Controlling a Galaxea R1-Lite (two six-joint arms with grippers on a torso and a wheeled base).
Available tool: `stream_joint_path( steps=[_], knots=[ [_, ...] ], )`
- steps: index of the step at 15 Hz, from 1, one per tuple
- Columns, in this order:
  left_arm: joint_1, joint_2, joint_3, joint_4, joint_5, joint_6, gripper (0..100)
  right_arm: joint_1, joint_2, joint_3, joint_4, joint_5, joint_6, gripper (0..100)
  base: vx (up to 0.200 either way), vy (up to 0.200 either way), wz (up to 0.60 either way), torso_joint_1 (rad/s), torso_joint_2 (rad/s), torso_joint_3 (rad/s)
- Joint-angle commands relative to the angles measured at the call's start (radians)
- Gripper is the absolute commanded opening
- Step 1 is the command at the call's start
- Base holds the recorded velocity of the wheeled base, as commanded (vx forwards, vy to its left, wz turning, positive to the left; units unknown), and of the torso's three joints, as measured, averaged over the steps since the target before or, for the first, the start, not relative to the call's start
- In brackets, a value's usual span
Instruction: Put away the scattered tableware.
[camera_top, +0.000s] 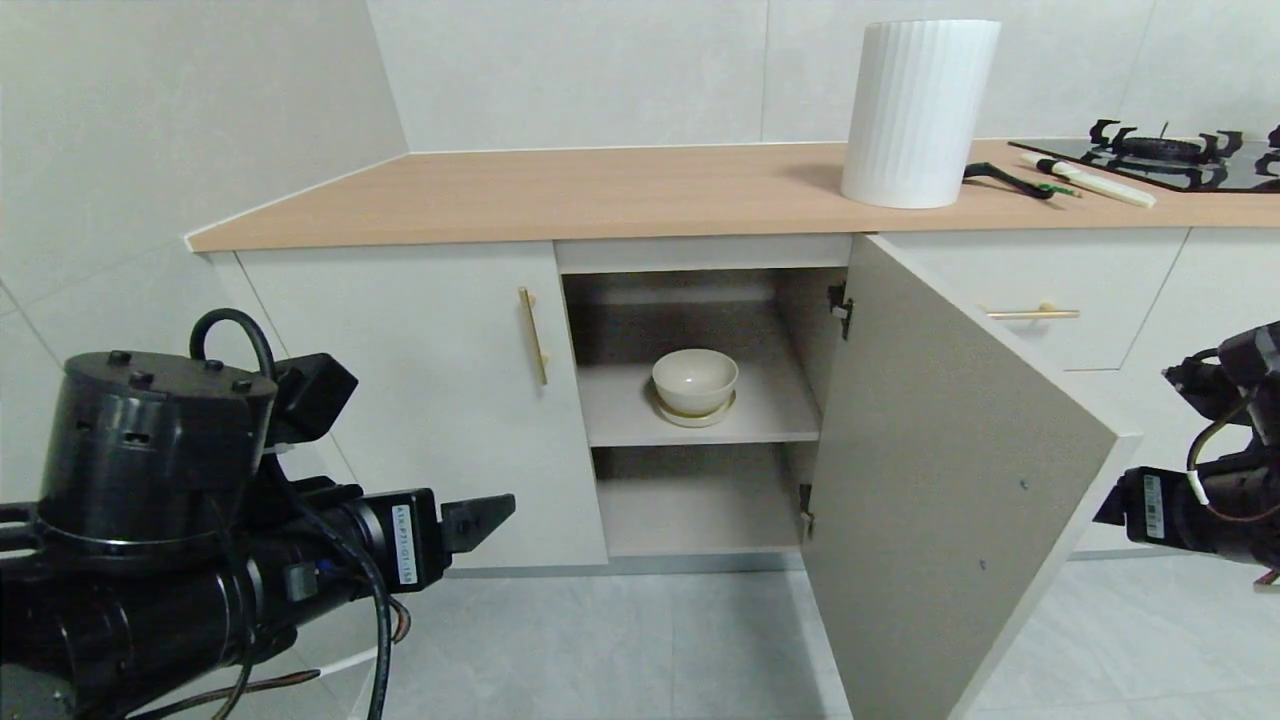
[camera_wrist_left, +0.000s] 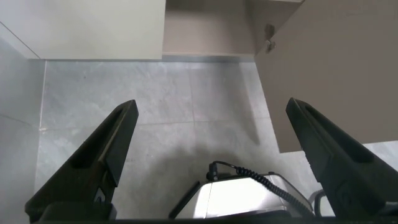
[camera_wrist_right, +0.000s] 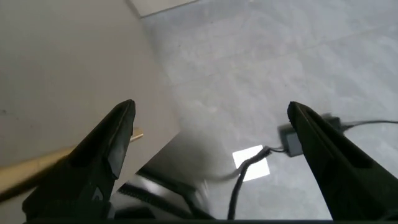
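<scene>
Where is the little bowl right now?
In the head view, the bowl sits on a small plate on the open cabinet's upper shelf, centre, under the counter.

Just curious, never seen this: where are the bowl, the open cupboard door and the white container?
bowl (camera_top: 695, 390), head view, outer side.
open cupboard door (camera_top: 940, 450), head view, inner face.
white container (camera_top: 918, 110), head view, ribbed wall.

Cream bowl (camera_top: 695, 380), white ribbed vase (camera_top: 918, 110), tan countertop (camera_top: 600, 190)

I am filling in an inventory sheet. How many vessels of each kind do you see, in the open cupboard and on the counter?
bowl: 1
small plate under the bowl: 1
tall white ribbed container on the counter: 1
Total: 3
</scene>
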Motion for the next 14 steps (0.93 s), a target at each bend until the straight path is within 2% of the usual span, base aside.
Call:
stream_joint_path(
  steps=[1, 5, 11, 14],
  knots=[
    [0.0, 0.0, 0.0, 0.0, 0.0, -0.001, 100, 0.054, 0.01, 0.002, 0.001, -0.001, 0.027, 100, 0.0, 0.0, 0.0, 0.0, 0.0, 0.0],
    [0.0, 0.0, 0.0, 0.0, 0.0, -0.001, 100, 0.15, 0.038, 0.019, -0.051, 0.019, 0.107, 100, 0.0, 0.0, 0.0, 0.0, 0.0, 0.0],
    [0.0, 0.0, 0.0, 0.0, 0.0, -0.001, 100, 0.242, 0.115, 0.112, -0.3, 0.019, 0.116, 100, 0.0, 0.0, 0.0, 0.0, 0.0, 0.0],
    [0.0, -0.006, -0.001, 0.0, 0.0, -0.001, 100, 0.271, 0.184, 0.094, -0.376, 0.025, 0.115, 100, 0.0, 0.0, 0.0, 0.0, 0.0, 0.0]
  ],
)
